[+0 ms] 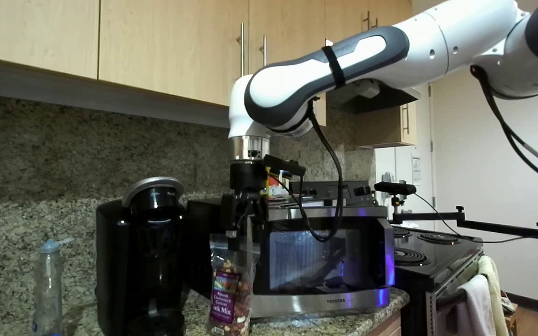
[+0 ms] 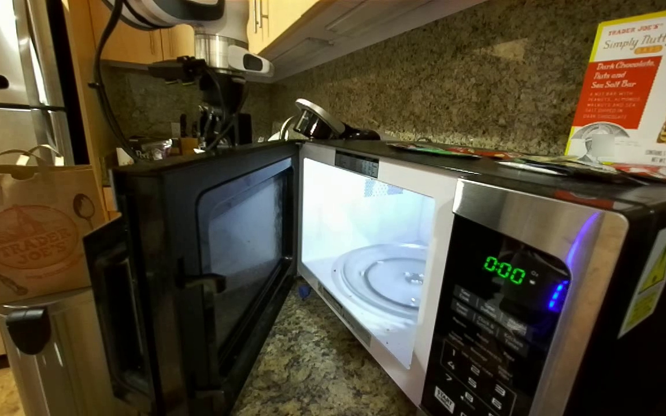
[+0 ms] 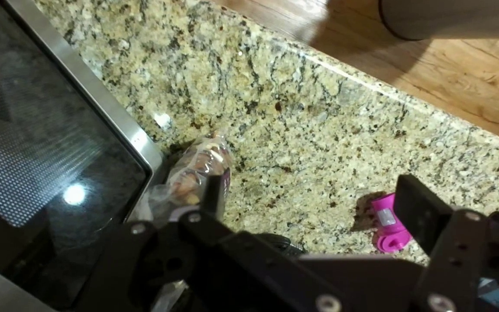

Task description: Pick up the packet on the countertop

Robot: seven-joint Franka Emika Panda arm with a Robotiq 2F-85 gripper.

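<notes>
The packet (image 1: 224, 298) is a clear pouch of nuts with a purple label. It stands upright on the speckled countertop (image 1: 320, 325), beside the microwave door. In the wrist view the packet (image 3: 199, 164) lies at the left, partly hidden behind my left finger. The countertop (image 3: 284, 117) fills the middle there. My gripper (image 3: 312, 186) is open, with bare countertop showing between its fingers; the packet is outside that gap. In an exterior view the gripper (image 1: 243, 228) points down and overlaps the packet's top; I cannot tell if they touch. The gripper (image 2: 217, 130) also shows behind the open microwave door.
The microwave (image 1: 320, 261) has its door (image 2: 206, 254) open towards the packet. A black coffee maker (image 1: 150, 261) and a clear bottle (image 1: 48, 289) stand nearby. A pink object (image 3: 387, 221) lies near the right finger. A yellow-white box (image 2: 628, 92) stands on the microwave.
</notes>
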